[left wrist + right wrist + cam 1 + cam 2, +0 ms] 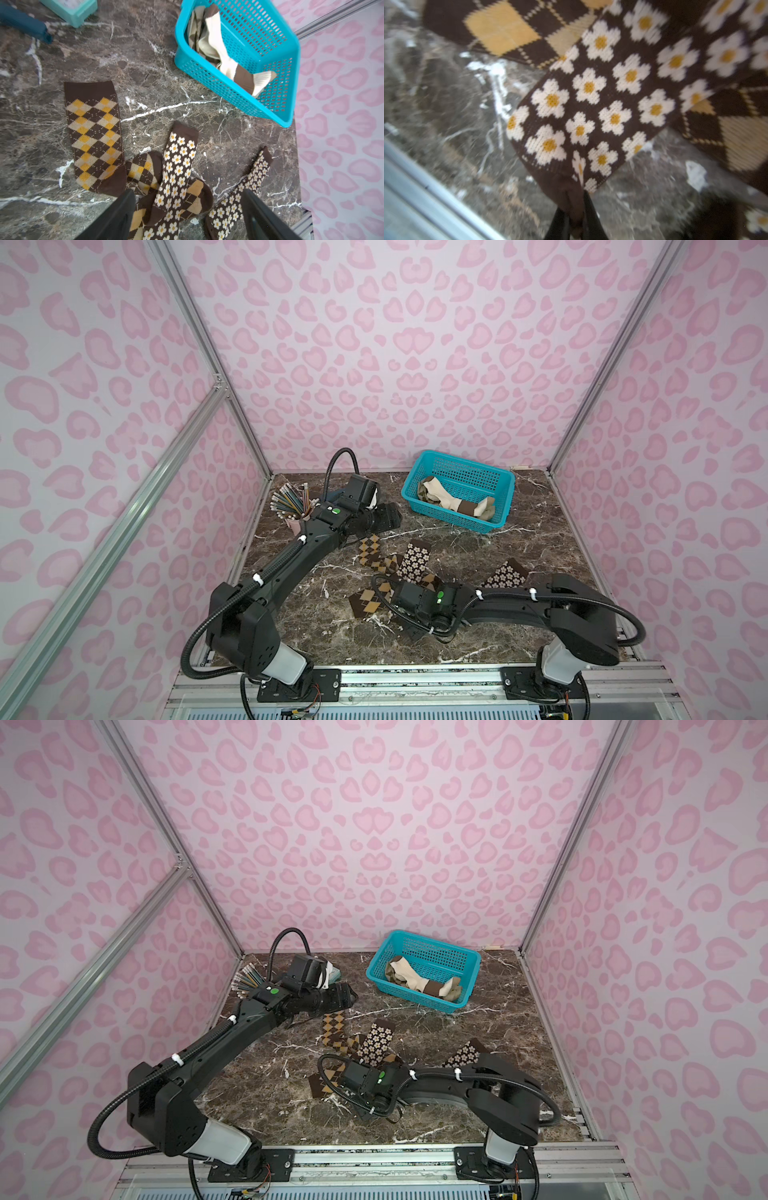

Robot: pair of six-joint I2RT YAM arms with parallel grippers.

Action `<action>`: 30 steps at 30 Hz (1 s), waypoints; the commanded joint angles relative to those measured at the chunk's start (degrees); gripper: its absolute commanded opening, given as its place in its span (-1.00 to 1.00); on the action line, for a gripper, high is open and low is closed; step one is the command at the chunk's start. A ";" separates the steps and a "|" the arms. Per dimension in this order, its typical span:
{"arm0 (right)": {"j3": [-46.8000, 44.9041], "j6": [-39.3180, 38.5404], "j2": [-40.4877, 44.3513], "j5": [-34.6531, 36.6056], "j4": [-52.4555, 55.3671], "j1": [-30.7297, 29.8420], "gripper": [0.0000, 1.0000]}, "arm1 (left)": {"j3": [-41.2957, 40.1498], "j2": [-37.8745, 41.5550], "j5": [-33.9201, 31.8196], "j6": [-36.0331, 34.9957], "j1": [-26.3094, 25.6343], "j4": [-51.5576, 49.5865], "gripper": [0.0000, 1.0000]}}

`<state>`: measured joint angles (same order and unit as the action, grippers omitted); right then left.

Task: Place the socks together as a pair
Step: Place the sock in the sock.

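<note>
Trouble: my right gripper pinched the flower sock lying on an argyle sock; pulling could drag both. My left gripper was open.

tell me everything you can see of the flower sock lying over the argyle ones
The flower sock is a dark brown knit covered in cream daisies with yellow centres, plain brown at both ends. It lies stretched out on the marble table, crossing over an argyle sock. The right tool is shut on its near plain brown end, bunching the fabric there; the far end, a square brown band, lies free.
</note>
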<state>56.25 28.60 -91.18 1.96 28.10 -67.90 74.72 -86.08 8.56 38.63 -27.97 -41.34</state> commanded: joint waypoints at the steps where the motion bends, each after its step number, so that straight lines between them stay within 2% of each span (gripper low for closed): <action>1: -2.32 -5.52 5.92 -3.14 6.56 -0.46 -0.71 | 0.36 2.45 -0.50 -0.48 0.02 -0.67 0.66; 7: -5.35 -7.43 14.69 -3.49 18.47 -0.46 -0.65 | -0.71 6.80 0.12 -0.02 -0.09 -1.11 0.66; 12: -5.24 -2.43 18.57 2.08 23.68 0.22 -0.62 | -3.61 9.15 0.85 1.07 -0.81 -0.28 0.65; 16: -4.16 0.44 18.02 4.25 29.50 2.94 -0.60 | -6.27 9.97 1.09 1.61 -1.84 0.71 0.65; 20: -3.69 4.43 16.51 9.91 35.16 5.24 -0.57 | -8.85 9.98 1.55 2.18 -3.40 2.46 0.65; 22: -3.69 5.47 16.36 12.46 35.95 6.72 -0.50 | -9.73 9.56 1.85 2.64 -4.50 3.67 0.66; 30: -4.32 9.52 17.94 17.22 36.46 16.11 -0.46 | -11.99 6.52 2.86 4.18 -8.73 8.16 0.66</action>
<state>52.29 35.11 -74.13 15.75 62.43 -54.13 63.22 -78.91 10.76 41.80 -35.81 -37.89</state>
